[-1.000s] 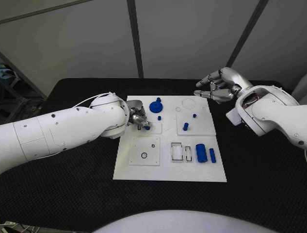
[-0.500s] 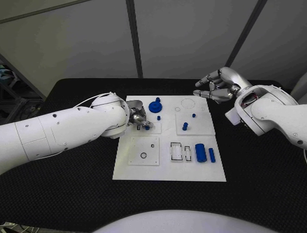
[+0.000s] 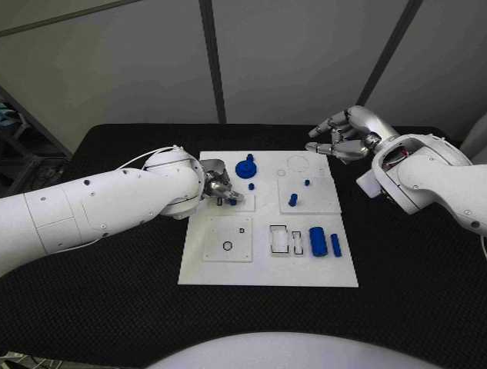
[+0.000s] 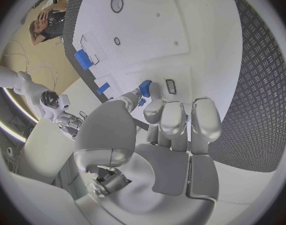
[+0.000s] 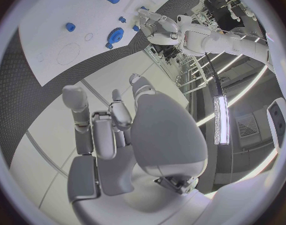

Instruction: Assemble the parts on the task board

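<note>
Task board (image 3: 268, 265) mid-assembly: left hand (image 3: 222, 189) hovers over a small blue part (image 4: 144, 88) on it, empty; right hand (image 3: 341, 138) hovers far right, fingers curled, empty.

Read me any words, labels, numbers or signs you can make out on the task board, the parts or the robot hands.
No readable text in any view.
Task board: black outlines of slots and circles only, no letters or numbers.
Blue parts, such as the cylinder: plain, unmarked.
Left hand and right hand: bare silver, no brand or label that can be read.
</note>
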Robot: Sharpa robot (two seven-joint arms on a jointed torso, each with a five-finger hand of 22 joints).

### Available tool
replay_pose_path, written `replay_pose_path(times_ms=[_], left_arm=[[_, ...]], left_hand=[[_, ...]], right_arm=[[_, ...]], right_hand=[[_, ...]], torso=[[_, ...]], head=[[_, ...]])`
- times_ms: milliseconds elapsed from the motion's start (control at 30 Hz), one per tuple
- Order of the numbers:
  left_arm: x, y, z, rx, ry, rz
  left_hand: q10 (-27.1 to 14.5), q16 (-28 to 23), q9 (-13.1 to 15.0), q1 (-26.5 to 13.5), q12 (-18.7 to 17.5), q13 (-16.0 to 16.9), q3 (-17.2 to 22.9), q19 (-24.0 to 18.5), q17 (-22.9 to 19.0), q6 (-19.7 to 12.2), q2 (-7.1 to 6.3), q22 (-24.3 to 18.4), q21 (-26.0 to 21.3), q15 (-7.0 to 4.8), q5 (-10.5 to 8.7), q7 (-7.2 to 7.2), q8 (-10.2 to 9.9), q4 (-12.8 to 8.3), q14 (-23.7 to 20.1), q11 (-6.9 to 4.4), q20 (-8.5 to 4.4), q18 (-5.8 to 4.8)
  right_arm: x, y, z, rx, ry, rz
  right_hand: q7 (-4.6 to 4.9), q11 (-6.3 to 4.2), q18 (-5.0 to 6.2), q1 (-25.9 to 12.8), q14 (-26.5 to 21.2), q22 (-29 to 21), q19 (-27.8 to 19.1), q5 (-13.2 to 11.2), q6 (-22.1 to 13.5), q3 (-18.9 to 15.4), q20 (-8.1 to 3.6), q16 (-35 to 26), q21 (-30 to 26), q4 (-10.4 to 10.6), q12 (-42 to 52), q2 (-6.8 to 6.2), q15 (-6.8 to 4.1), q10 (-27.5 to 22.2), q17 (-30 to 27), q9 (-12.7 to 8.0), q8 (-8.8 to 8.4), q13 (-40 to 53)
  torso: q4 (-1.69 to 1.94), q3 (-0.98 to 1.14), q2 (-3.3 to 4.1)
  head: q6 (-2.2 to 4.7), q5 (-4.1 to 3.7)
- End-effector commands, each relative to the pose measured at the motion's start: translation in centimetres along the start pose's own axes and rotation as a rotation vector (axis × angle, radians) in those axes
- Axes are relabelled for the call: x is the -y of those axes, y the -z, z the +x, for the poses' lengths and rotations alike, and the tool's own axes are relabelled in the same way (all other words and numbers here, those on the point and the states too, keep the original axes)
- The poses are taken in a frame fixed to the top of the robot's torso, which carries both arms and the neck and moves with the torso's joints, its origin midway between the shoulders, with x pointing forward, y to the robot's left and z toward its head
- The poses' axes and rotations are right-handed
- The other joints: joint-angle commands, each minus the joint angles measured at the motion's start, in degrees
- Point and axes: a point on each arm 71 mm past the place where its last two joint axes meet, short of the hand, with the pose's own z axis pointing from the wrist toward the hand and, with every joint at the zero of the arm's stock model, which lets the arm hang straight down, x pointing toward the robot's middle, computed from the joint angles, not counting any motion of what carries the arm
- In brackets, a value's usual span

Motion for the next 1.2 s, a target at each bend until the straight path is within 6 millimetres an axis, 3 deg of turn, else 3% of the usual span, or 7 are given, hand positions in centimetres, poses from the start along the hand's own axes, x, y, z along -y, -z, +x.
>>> replay_pose_path(times_ms=[33,567,800,1200], left_arm=[[-0.4,-0.1,0.3,-0.029,-0.014,-0.025],[-0.7,0.0,0.0,-0.005,0.016,-0.028],[-0.5,0.0,-0.2,0.011,0.04,-0.014],[0.0,0.9,-2.6,0.062,0.105,0.024]], left_hand=[[-0.2,0.1,0.1,-0.6,0.3,-0.1,-1.0,0.4,0.1,0.5,0.33,0.1,0.1,-0.04,-0.3,0.16,-0.4,0.6,0.5,0.19,0.04,-0.51],[-0.4,0.0,0.9,-3.1,0.3,-0.2,-10.1,0.4,0.1,0.5,0.89,0.1,-0.2,0.04,-0.21,0.27,-0.9,6.8,0.5,0.3,0.1,-0.45],[-0.5,0.0,1.0,-3.0,0.1,-0.5,-11.2,0.1,0.1,0.4,1.21,-0.3,-0.5,0.04,-0.2,0.31,-0.9,7.1,0.5,0.32,0.11,-0.35],[-1.7,-0.1,1.3,-0.8,-0.9,-1.8,-14.4,-1.2,-0.1,-1.2,1.41,-2.3,-2.1,0.33,-0.16,0.85,-1.5,7.0,0.4,0.78,0.34,0.1]], right_arm=[[-0.1,0.0,0.0,-0.005,0.0,-0.008],[-0.1,0.0,0.0,-0.006,0.0,-0.007],[0.0,-0.1,-0.1,-0.004,0.001,-0.006],[0.1,-0.2,-0.1,0.001,-0.002,-0.002]], right_hand=[[-0.35,0.04,0.92,0.1,3.4,-0.1,-0.4,-0.4,-0.2,0.0,-0.08,-0.3,-0.2,0.5,-0.3,0.21,-0.31,-0.5,4.0,-0.1,0.24,-0.1],[-0.34,0.04,0.94,0.0,3.4,-0.2,-0.4,-0.4,-0.2,-0.1,-0.08,-0.3,-0.3,0.5,-0.3,0.21,-0.3,-0.5,4.0,-0.1,0.25,-0.1],[-0.34,0.05,0.95,-0.1,3.4,-0.2,-0.4,-0.4,-0.2,-0.1,-0.08,-0.3,-0.3,0.6,-0.3,0.23,-0.3,-0.5,3.9,-0.1,0.25,-0.2],[-0.34,0.05,0.96,-0.1,3.4,-0.3,-0.4,-0.4,-0.2,-0.1,-0.08,-0.4,-0.4,0.6,-0.3,0.25,-0.3,-0.5,3.8,-0.1,0.26,-0.2]], torso=[[0.04,-0.01,-0.02],[0.01,-0.05,0.01],[0.05,-0.03,-0.04],[0.03,0.0,-0.05]], head=[[0.02,-0.02],[0.0,0.04],[0.06,0.0],[0.45,0.06]])
